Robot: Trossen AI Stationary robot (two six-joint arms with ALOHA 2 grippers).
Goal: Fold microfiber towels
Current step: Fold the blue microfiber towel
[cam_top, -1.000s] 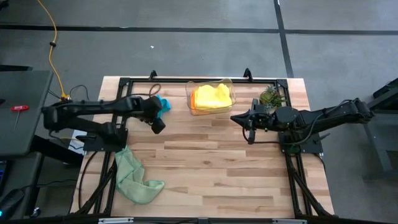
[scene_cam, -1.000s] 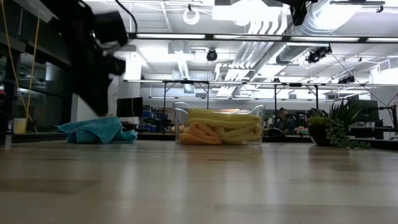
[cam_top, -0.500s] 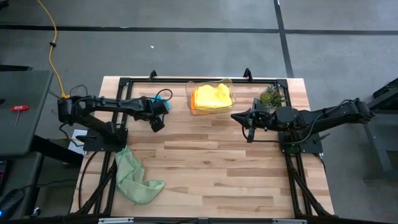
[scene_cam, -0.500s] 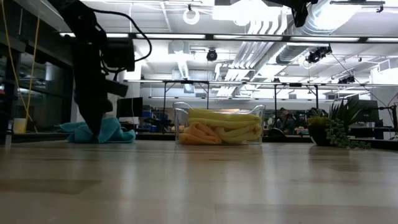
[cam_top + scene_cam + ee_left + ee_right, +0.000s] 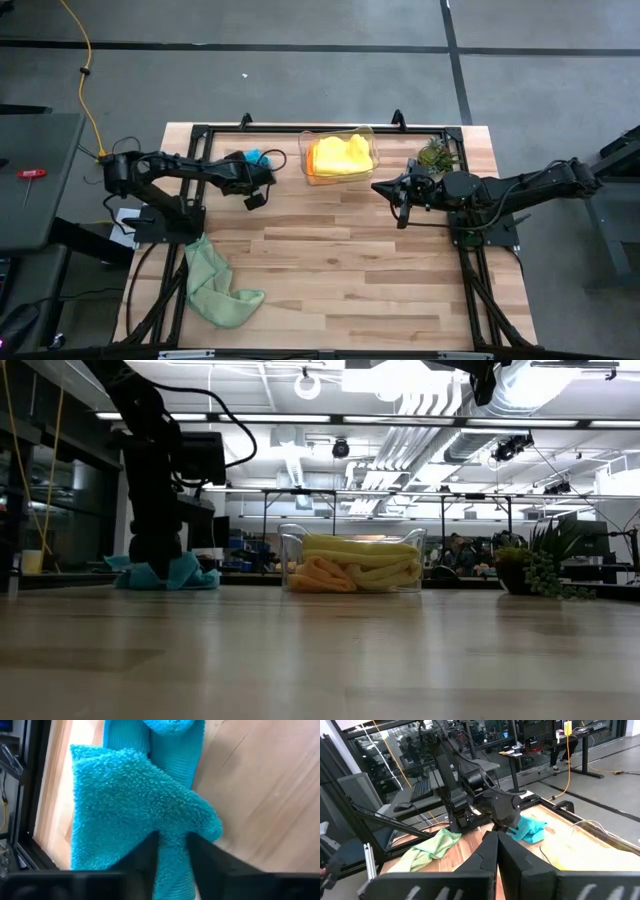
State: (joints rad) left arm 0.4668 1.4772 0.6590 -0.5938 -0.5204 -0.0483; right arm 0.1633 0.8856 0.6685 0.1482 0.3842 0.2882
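The teal-blue towel [image 5: 125, 805] lies crumpled on the table at the far left [image 5: 264, 156]. My left gripper [image 5: 258, 170] stands down on it, still closing on its nap [image 5: 158, 565]. A light green towel [image 5: 215, 285] lies bunched at the near left. Yellow and orange towels [image 5: 338, 155] sit piled in the clear bin [image 5: 290, 555]. My right gripper [image 5: 380, 187] hangs shut and bare above the table, right of the bin, with its fingers together in the right wrist view [image 5: 496, 842]. My left gripper is closing its two parted fingers around a bunched part of the teal-blue towel [image 5: 172, 845], near the towel's table-side edge. The fingers come from above, pointing down. The towel rests slack on the table; one layer or several, I cannot tell.
The clear bin [image 5: 368, 140] stands at the far middle and a small potted plant [image 5: 436, 155] to its right. A black frame rail [image 5: 300, 130] runs along the far edge, just behind the teal-blue towel. Bare wood lies in the table's middle and near right.
My left gripper has come down from above the table and a little toward the far edge, onto the teal-blue towel. The towel stays where it lay. My right arm has kept still.
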